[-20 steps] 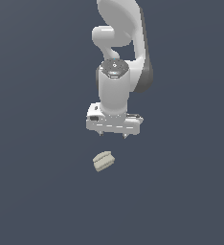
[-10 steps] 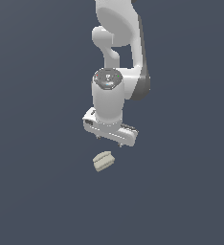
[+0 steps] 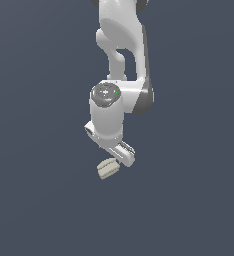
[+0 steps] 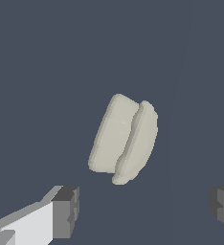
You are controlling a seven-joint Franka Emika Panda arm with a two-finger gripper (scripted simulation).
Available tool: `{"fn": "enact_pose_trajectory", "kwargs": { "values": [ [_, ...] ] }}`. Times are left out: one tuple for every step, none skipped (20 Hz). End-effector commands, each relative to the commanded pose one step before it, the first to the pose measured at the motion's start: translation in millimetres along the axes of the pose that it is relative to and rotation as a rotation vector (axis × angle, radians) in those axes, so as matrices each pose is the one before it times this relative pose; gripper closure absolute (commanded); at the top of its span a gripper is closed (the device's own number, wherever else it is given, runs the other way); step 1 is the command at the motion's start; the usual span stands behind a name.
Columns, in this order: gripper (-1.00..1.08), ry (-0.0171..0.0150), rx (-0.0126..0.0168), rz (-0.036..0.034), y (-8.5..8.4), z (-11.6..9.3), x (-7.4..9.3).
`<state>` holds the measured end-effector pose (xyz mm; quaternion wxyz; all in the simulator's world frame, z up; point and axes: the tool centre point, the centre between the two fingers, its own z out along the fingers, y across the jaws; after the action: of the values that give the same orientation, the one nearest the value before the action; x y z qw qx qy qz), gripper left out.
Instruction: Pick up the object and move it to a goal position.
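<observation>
The object point(image 3: 108, 168) is a small cream wedge with a curved ridged top, lying on the dark grey floor. In the wrist view it point(image 4: 124, 139) fills the middle of the picture. My gripper point(image 3: 120, 156) hangs just above and slightly to the exterior view's right of it, not touching it. In the wrist view the gripper point(image 4: 145, 206) is open and empty: one dark finger pad point(image 4: 66, 212) and the other point(image 4: 222, 205) stand wide apart, and the object lies beyond the gap between them.
The white arm point(image 3: 120, 60) rises behind the gripper toward the top of the exterior view. A plain dark grey floor point(image 3: 39, 200) lies all around.
The hand has come lower and closer to the object and has turned about its axis. The object has not moved.
</observation>
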<state>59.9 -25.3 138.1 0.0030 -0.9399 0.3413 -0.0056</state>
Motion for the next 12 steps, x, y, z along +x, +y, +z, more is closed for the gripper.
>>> {"fn": "enact_pose_trajectory", "kwargs": {
  "values": [
    [-0.92, -0.0023, -0.00192, 0.07746, -0.24, 4.36, 6.04],
    [-0.92, -0.00073, -0.0008, 0.02853, -0.25, 1.64, 2.19],
    [-0.92, -0.00063, -0.00078, 0.02693, -0.29, 1.55, 2.05],
    [-0.92, -0.00054, -0.00076, 0.02532, -0.33, 1.46, 1.91],
    [-0.92, -0.00046, -0.00073, 0.02374, -0.36, 1.37, 1.77],
    [-0.92, -0.00038, -0.0007, 0.02216, -0.37, 1.28, 1.63],
    [-0.92, -0.00032, -0.00066, 0.02059, -0.38, 1.19, 1.5],
    [-0.92, -0.00026, -0.00062, 0.01903, -0.38, 1.11, 1.37],
    [-0.92, -0.00021, -0.00057, 0.01748, -0.37, 1.02, 1.25],
    [-0.92, -0.00017, -0.00053, 0.01593, -0.37, 0.93, 1.12],
    [-0.92, -0.00013, -0.00048, 0.01439, -0.34, 0.84, 1.0],
    [-0.92, -0.0001, -0.00043, 0.01286, -0.32, 0.75, 0.89]
  ]
}}
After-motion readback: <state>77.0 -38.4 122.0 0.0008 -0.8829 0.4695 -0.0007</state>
